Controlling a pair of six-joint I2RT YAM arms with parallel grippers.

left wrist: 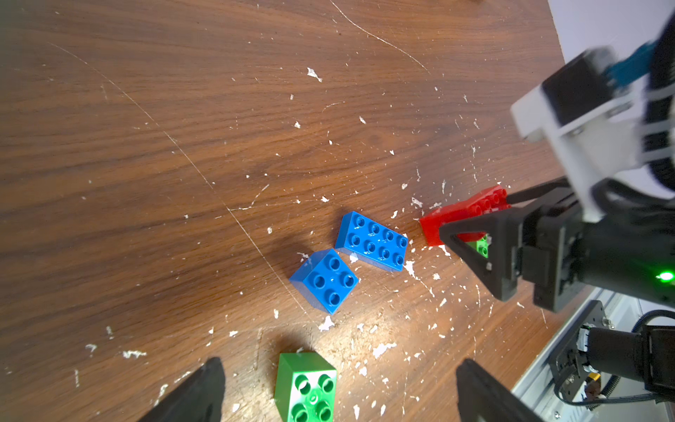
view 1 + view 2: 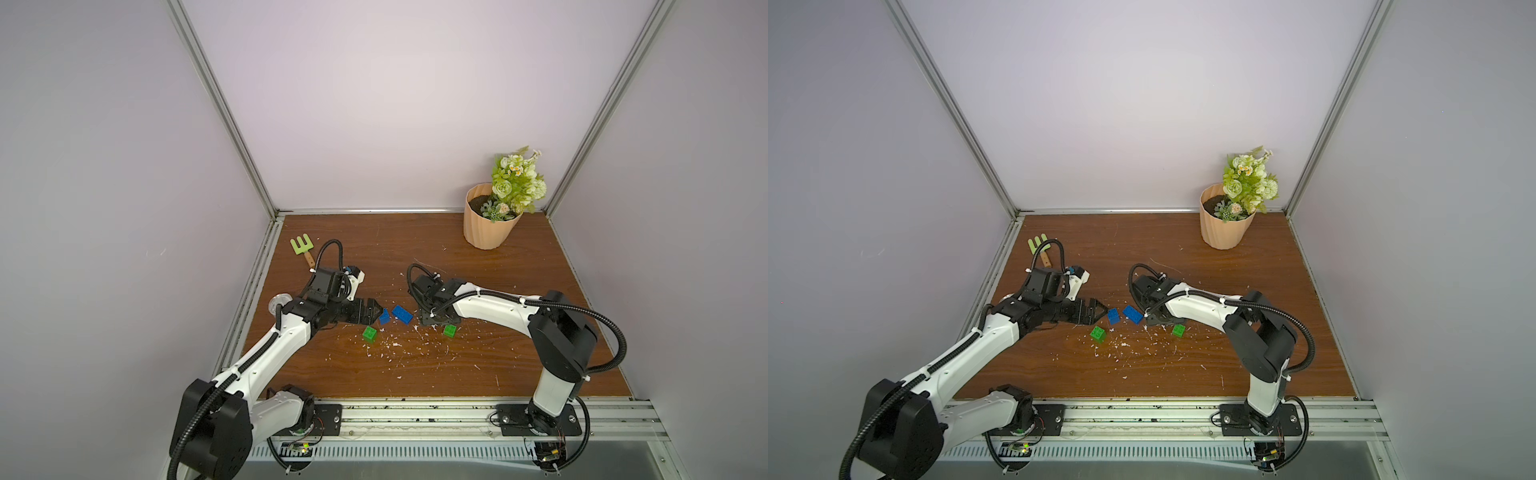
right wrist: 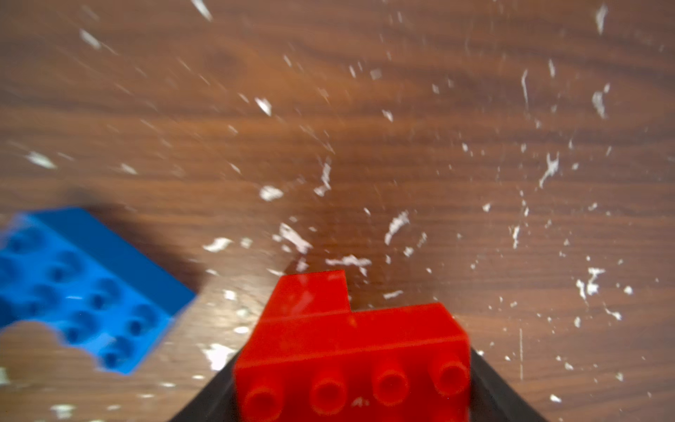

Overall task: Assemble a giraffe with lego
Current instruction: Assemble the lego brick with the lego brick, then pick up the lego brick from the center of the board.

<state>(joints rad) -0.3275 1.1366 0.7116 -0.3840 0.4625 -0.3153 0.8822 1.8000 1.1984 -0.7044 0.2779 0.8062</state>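
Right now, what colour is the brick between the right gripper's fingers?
The brick is red, seen best in the right wrist view.

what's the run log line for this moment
left gripper: open near green brick | right gripper: shut on red bricks | blue oblong brick: loose on table

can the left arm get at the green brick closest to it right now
Probably yes. In the left wrist view the green brick lies between the fingertips of the open left gripper, with nothing on top of it. The square blue brick sits beyond, apart from it, so the way down looks free.
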